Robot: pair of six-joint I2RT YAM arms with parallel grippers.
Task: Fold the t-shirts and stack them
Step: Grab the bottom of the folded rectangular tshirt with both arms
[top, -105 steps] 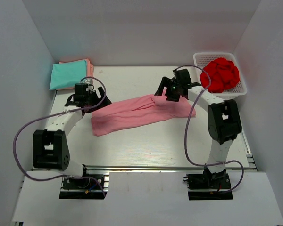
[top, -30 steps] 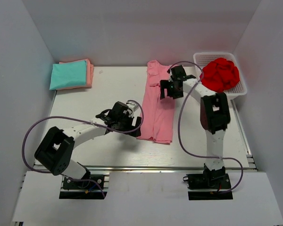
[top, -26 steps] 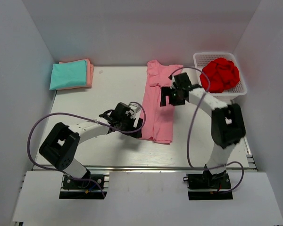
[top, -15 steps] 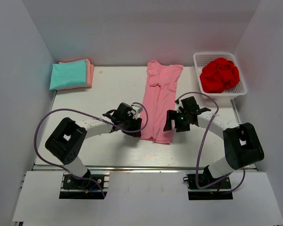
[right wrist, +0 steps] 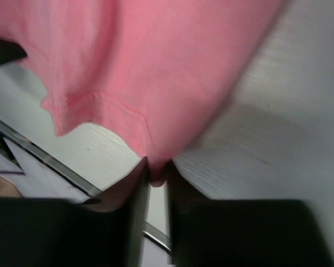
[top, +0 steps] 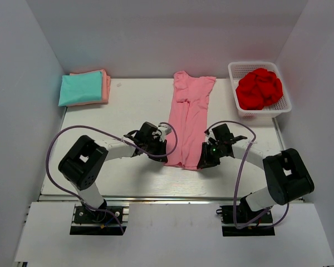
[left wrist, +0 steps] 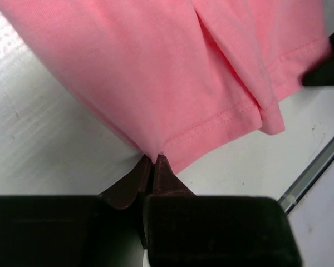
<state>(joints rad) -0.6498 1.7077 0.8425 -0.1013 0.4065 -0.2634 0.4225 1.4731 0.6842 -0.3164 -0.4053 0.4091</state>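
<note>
A light pink t-shirt (top: 189,119) lies folded lengthwise in a long strip down the middle of the table, hem toward me. At the hem's left corner my left gripper (top: 162,158) is shut, with pink cloth (left wrist: 172,83) pinched between its dark fingertips (left wrist: 162,167). My right gripper (top: 203,162) is closing on the hem's right corner, where a fold of the pink shirt (right wrist: 156,72) sits between its fingers (right wrist: 179,178). A folded teal t-shirt (top: 80,88) rests on a salmon-orange one (top: 106,82) at the far left corner.
A white mesh basket (top: 235,72) at the far right holds bunched red cloth (top: 259,88). The table's near edge, with a metal rail (top: 200,198), runs just on the near side of both grippers. White walls enclose the table on three sides.
The left gripper has closed and the right one is closing on the pink shirt's near hem corners. The right arm swung from the shirt's upper part down to the hem. The shirt was turned lengthwise earlier.
</note>
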